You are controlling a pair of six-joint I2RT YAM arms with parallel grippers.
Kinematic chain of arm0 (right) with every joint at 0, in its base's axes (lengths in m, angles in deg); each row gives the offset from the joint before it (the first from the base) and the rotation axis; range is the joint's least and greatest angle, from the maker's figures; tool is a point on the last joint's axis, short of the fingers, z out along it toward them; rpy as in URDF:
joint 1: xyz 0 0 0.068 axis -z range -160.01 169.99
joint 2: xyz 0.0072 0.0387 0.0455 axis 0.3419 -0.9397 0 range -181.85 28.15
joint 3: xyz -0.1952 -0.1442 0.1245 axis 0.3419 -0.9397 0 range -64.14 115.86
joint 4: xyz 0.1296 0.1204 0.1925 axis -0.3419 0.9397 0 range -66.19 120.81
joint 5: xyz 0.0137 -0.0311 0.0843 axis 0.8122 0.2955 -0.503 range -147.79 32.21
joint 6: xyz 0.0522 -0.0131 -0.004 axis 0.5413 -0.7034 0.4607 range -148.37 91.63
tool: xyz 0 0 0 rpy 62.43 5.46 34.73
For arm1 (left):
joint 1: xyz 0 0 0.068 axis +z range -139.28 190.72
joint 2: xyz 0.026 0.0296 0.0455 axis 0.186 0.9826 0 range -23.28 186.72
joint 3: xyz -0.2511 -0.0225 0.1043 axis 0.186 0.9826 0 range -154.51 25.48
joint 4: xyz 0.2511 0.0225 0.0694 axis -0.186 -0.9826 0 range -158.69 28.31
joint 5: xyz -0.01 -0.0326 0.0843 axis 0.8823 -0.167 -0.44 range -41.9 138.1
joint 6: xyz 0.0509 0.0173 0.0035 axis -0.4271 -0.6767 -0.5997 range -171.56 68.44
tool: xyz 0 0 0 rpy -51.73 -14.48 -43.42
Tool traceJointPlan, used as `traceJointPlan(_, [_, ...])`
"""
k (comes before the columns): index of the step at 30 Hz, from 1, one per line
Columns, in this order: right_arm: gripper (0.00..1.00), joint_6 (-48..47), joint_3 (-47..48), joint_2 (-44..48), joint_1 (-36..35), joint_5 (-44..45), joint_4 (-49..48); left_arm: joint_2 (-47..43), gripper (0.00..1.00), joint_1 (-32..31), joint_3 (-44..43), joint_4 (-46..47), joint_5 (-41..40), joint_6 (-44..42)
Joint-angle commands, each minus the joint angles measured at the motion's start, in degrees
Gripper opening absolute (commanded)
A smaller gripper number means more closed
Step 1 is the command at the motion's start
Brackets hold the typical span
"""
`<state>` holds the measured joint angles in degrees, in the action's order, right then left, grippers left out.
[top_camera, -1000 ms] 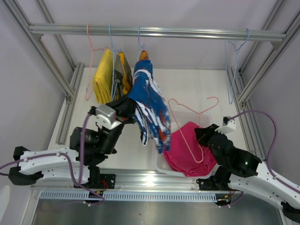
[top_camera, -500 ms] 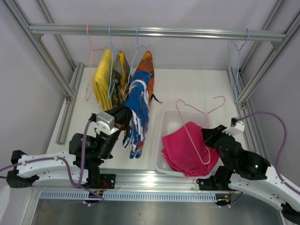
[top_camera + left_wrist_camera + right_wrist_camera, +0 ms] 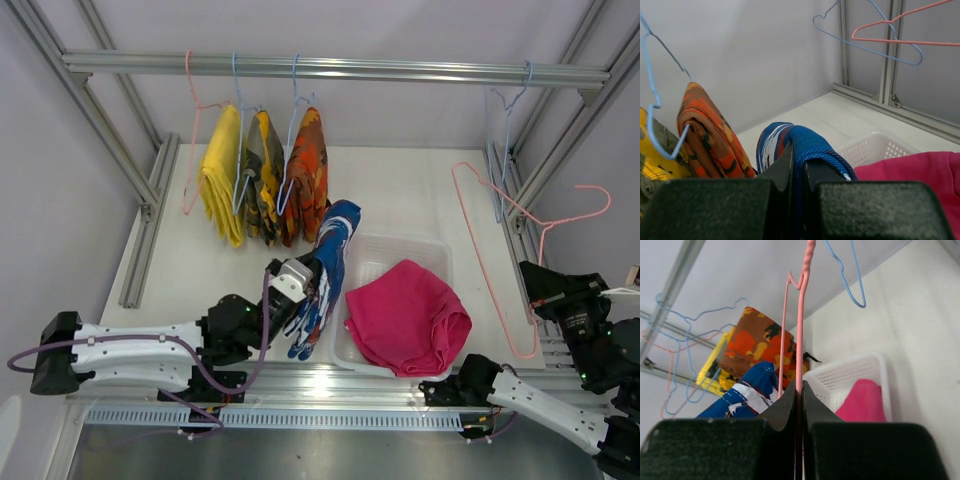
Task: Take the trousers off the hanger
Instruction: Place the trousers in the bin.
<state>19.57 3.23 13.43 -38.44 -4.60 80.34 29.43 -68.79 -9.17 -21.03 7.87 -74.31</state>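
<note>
Blue patterned trousers (image 3: pixel 329 258) have come down, pinched between left fingers (image 3: pixel 782 172).

- yellow trousers (image 3: pixel 220 175) were plain bright yellow.
- olive trousers (image 3: pixel 262 175) showed olive-yellow camouflage with dark blotches.
- orange trousers (image 3: pixel 308 170) showed orange camouflage with brown and black patches.
- blue trousers (image 3: pixel 325 270) were royal blue, streaked white and red.
- pink trousers (image 3: pixel 405 315) were plain magenta-pink.
- basket (image 3: pixel 400 245) was white.
- pink hanger (image 3: pixel 800 315) was pale pink wire.
- tabletop (image 3: pixel 420 190) was white.
</note>
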Motion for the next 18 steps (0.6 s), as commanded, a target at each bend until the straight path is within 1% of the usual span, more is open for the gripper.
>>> traceJointPlan(1, [0.0, -0.66, 0.3, 0.74, 0.08, 2.45, 5.52, 1.6, 0.01, -0.04, -3.39, 9.78, 4.01, 4.81])
traceJointPlan(5, [0.0, -0.39, -0.22, 0.92, -0.1, 2.8, 6.48, 4.76, 0.01, -0.39, -6.91, 9.52, 5.07, 4.99])
traceJointPlan(9, [0.0, -0.39, -0.58, 1.27, -0.63, 3.5, 7.36, 5.47, 0.01, -1.18, -10.08, 9.7, 5.25, 2.97])
traceJointPlan(13, [0.0, 2.32, -1.63, 2.23, -2.38, 4.99, 10.7, 4.16, 0.0, -1.62, -13.33, 9.43, 4.81, -0.8])
traceJointPlan(18, [0.0, 6.54, -4.97, 5.05, -4.14, 5.96, 13.42, 1.52, 0.0, -1.71, -15.0, 6.89, 5.68, -1.78])
